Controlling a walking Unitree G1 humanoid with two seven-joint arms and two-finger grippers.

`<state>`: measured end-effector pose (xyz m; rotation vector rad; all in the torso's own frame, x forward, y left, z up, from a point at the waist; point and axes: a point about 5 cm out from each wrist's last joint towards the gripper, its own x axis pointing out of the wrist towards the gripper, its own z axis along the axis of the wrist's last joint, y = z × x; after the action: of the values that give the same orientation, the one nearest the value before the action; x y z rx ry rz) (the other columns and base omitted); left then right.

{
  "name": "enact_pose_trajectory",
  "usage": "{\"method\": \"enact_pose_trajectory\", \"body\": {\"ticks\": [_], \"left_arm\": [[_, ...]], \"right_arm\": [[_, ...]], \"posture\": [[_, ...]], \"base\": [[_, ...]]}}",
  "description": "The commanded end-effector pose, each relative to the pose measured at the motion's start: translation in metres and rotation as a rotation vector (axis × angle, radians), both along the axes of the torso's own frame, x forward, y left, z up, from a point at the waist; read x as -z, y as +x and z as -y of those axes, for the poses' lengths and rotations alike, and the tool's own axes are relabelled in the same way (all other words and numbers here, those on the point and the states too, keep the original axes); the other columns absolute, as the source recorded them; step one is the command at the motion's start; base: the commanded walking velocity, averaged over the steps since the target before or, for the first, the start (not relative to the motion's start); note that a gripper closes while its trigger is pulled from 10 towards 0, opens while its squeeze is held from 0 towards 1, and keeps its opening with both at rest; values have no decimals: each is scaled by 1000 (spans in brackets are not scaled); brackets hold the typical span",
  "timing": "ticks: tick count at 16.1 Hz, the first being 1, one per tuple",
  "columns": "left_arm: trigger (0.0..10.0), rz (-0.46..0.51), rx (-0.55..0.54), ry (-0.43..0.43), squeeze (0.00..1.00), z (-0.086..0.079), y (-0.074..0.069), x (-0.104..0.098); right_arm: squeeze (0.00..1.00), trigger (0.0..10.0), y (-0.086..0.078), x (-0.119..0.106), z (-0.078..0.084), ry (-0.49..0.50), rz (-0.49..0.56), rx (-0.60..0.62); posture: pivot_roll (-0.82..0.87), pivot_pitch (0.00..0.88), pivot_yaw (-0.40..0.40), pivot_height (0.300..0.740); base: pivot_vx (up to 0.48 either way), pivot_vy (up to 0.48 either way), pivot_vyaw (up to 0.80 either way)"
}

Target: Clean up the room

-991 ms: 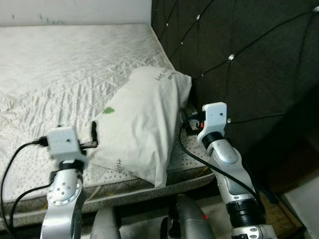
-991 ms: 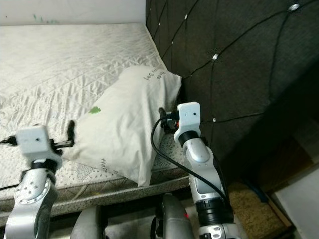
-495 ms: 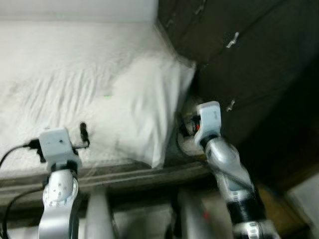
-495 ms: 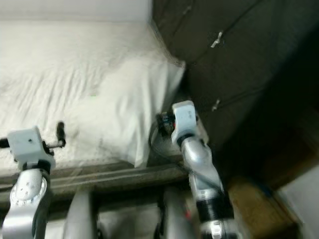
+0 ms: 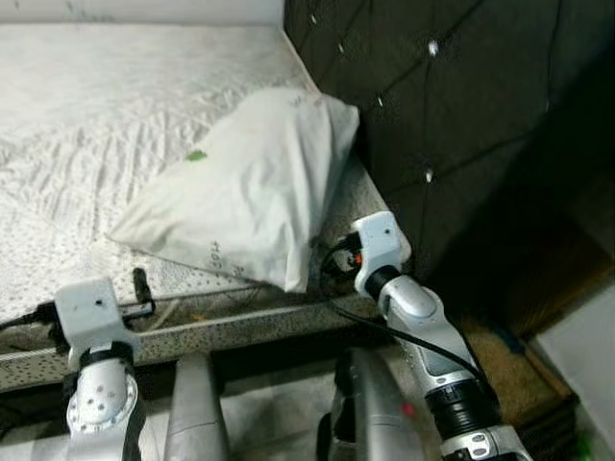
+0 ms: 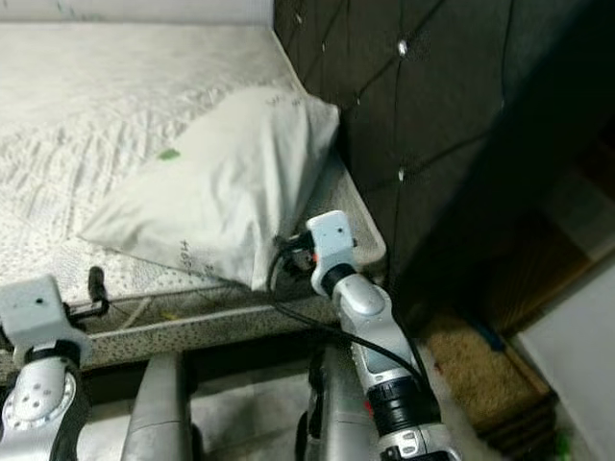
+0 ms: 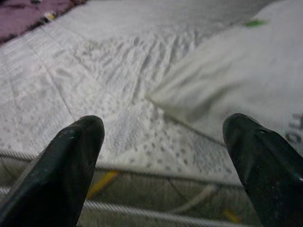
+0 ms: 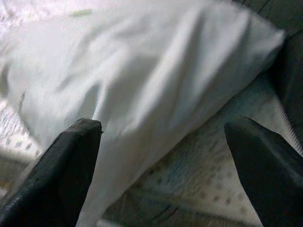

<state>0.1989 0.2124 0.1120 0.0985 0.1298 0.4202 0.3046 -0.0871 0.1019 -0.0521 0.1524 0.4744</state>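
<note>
Bare mattress [image 5: 115, 106], dark headboard [image 5: 452, 86] right; white pillow [image 5: 240, 187] lying against headboard; left gripper [image 7: 161, 161] and right gripper [image 8: 163, 161] spread wide, near edge, holding nothing; risk: one-sided grab drags pillow off the bed.

White pillow [image 8: 156, 80] on mattress [image 8: 213, 184], two black fingers [image 8: 57, 179] spread wide
</note>
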Motion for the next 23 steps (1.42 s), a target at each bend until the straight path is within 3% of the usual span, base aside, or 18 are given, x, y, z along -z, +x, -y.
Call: {"method": "enact_pose_trajectory", "body": {"ticks": [1,5,9,14,19,20,21,22,23], "left_arm": [[10000,-7,4,-4,0,3,-3,-1],[10000,-28,36,-20,0,6,-5,-4],[10000,-45,60,-42,0,10,-9,-6],[10000,-61,106,-60,0,13,-5,-5],[10000,-58,116,-52,0,12,0,-6],[10000,-53,116,-49,0,11,1,-7],[10000,-48,115,-48,0,11,2,-8],[10000,-44,114,-48,0,11,2,-9],[10000,-38,110,-46,0,11,2,-9]], "right_arm": [[0,10000,-3,6,0,-3,-46,-27],[0,10000,-7,8,-16,8,-98,-132],[0,10000,-8,5,-20,32,-120,-197],[0,10000,2,-11,-36,100,-115,-300],[0,10000,16,-24,-59,181,-118,-259],[0,9098,18,-25,-71,174,-116,-251],[0,1412,17,-27,-86,190,-126,-258],[0,0,14,-32,-101,208,-118,-286],[0,0,11,-39,-119,220,-96,-310]], "posture": [[58,125,-109,512],[55,178,-96,508],[61,197,-86,508],[63,194,-76,508],[79,176,-74,508],[84,169,-75,508],[93,165,-79,508],[98,164,-81,508],[103,160,-84,508]], "base": [[0,0,0],[0,0,0],[0,0,0],[0,0,0],[0,0,0],[0,0,0],[0,0,0],[0,0,0],[0,0,0]]}}
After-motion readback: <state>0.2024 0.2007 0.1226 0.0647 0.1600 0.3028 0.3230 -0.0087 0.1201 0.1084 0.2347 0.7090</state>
